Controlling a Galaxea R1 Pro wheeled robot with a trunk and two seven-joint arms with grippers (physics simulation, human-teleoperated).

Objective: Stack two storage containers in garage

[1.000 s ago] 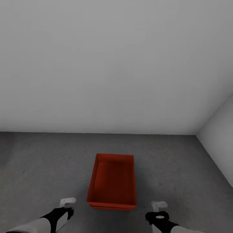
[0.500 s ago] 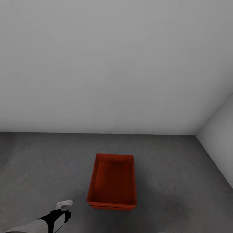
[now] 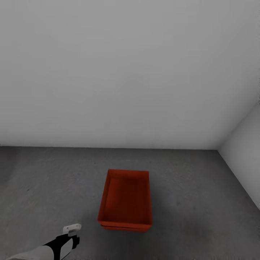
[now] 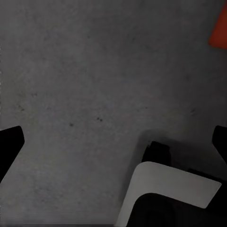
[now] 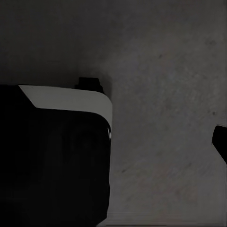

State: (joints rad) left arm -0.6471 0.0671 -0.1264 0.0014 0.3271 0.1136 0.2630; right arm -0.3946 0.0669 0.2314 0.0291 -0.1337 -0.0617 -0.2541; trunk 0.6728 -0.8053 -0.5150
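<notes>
At the left of the head view, the left gripper [image 3: 72, 229] is seen high above the floor [image 3: 43, 187], with its pale tip just short of the near left corner of the orange-red stack. Nothing is held by it. In the left wrist view, 2 dark fingers [image 4: 9, 142] are seen at opposite edges of the picture, set wide apart over bare concrete, and a corner of orange-red is caught at the frame's edge.

In the middle, the storage containers [image 3: 125, 200] are found on the dark grey floor of the garage, close to the white-grey wall [image 3: 130, 72] and well apart from the side wall at the right. A second rim line is visible just beneath the front edge of the upper box, so it is judged that 2 containers are nested there, 1 on the floor and 1 on top, fairly squarely aligned.

In the right wrist view, speckled concrete and part of the robot's own body are seen, and a single dark fingertip [image 5: 221, 142] is caught at the edge; how far the right fingers are parted cannot be told, though nothing is seen held.

The task is judged to be essentially complete, with both boxes delivered and stacked. At most, a check that the stack is settled remains.
</notes>
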